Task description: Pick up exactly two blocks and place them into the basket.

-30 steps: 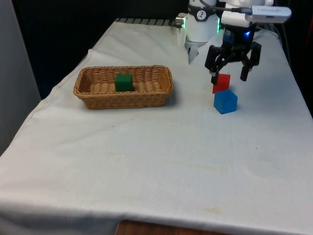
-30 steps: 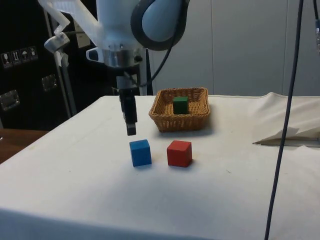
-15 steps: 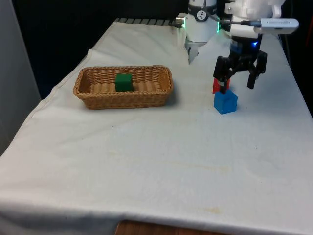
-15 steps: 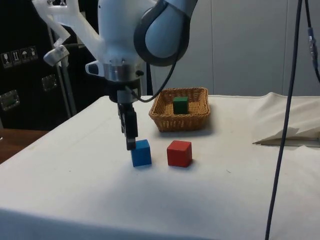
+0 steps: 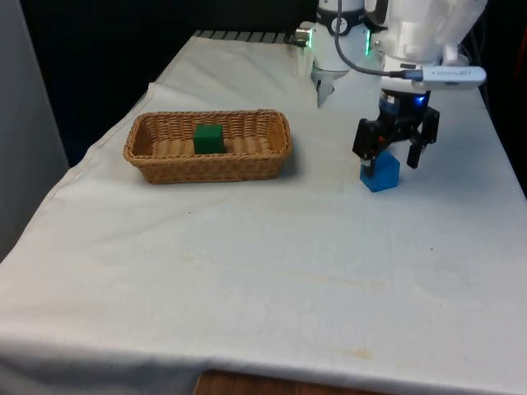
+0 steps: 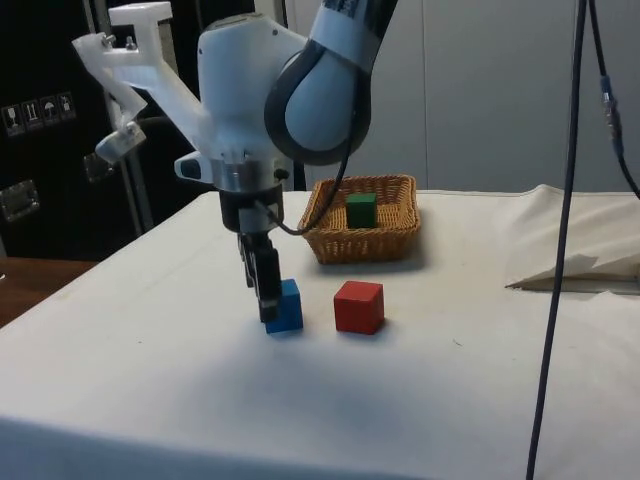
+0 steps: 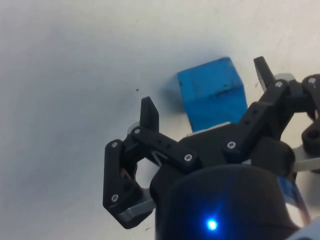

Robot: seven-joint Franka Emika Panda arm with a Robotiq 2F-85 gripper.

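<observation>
A blue block point(image 5: 380, 174) lies on the white cloth at the front view's right, with a red block point(image 6: 359, 306) beside it. My gripper point(image 5: 389, 163) is open and lowered around the blue block, one finger on each side. In the wrist view the blue block point(image 7: 212, 92) sits between the two black fingertips point(image 7: 149, 111), with a gap left on one side. From the side, the gripper point(image 6: 270, 305) stands right against the blue block point(image 6: 289, 306). A woven basket point(image 5: 165, 160) at the front view's left holds a green block point(image 5: 208, 137).
The basket point(image 6: 330, 240) stands a little behind the two blocks in the side view, with the green block point(image 6: 361, 210) inside. A thin dark cable point(image 6: 560, 250) hangs down at that view's right, above a fold in the cloth point(image 6: 570, 270).
The gripper came almost straight down until its open fingers straddle the blue block. No block has moved.
</observation>
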